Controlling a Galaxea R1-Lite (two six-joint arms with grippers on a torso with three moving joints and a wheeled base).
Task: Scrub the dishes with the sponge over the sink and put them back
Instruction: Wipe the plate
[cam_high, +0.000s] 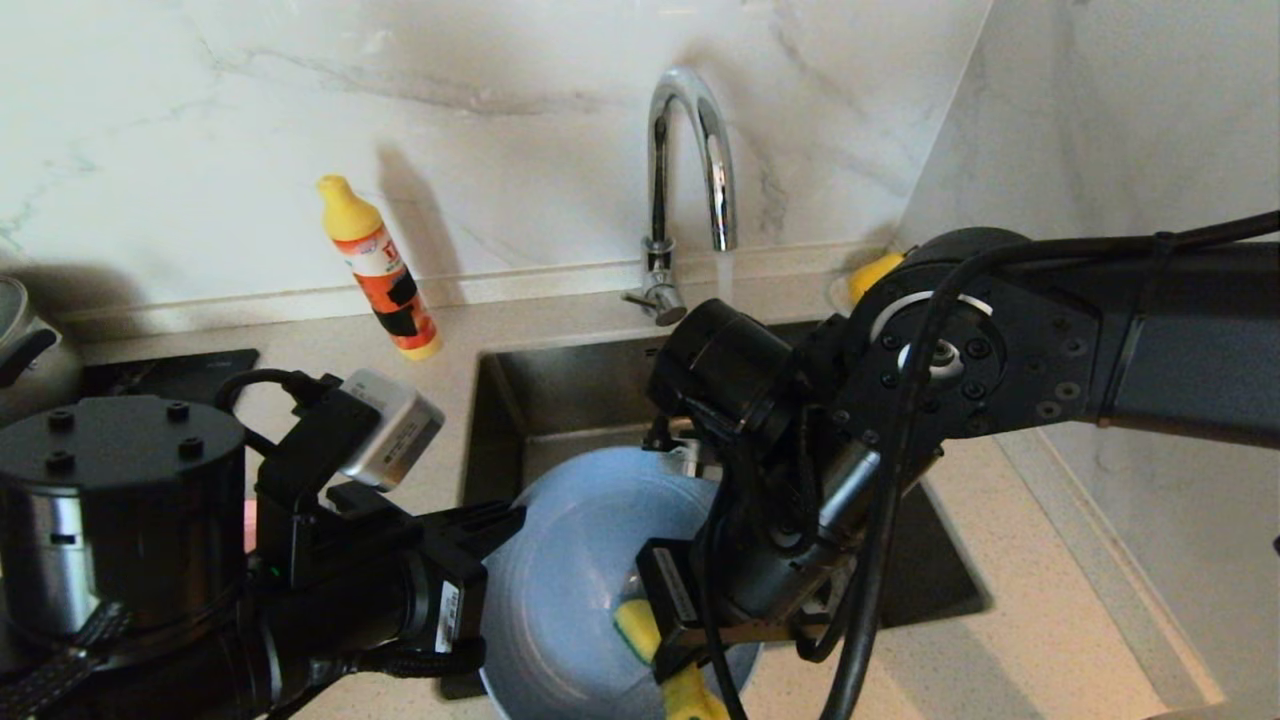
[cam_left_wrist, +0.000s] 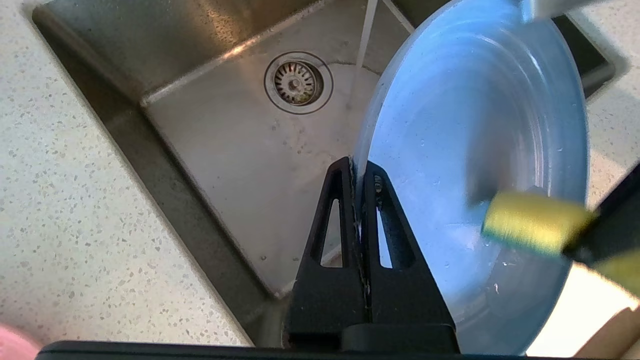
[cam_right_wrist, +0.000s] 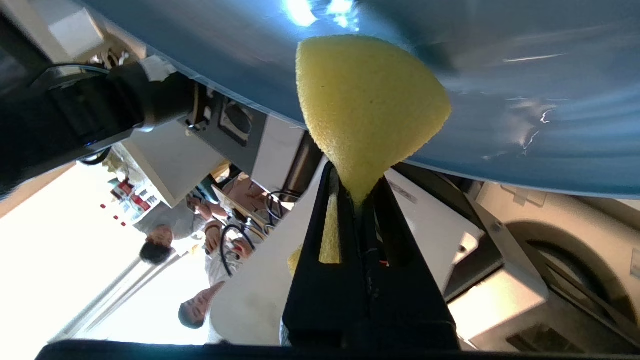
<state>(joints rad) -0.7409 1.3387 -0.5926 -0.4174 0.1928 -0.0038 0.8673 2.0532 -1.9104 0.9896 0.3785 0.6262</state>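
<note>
A grey-blue plate (cam_high: 570, 560) hangs tilted on edge over the steel sink (cam_high: 560, 400). My left gripper (cam_high: 505, 525) is shut on the plate's rim; the left wrist view shows the rim pinched between the fingertips of this gripper (cam_left_wrist: 356, 172), with the plate (cam_left_wrist: 465, 125) above the basin floor (cam_left_wrist: 225, 150). My right gripper (cam_high: 665, 640) is shut on the yellow sponge (cam_high: 637, 628). The sponge (cam_right_wrist: 365, 100) bulges out past the gripper (cam_right_wrist: 357, 185) and presses against the plate's face (cam_right_wrist: 525, 100). Part of a pink dish shows on the counter at the left.
The faucet (cam_high: 690, 160) runs a thin stream into the sink near the strainer drain (cam_left_wrist: 297, 82). A yellow-capped orange bottle (cam_high: 380, 270) stands on the counter left of the sink. A steel pot (cam_high: 25, 350) sits at the far left. Marble walls close the back and right.
</note>
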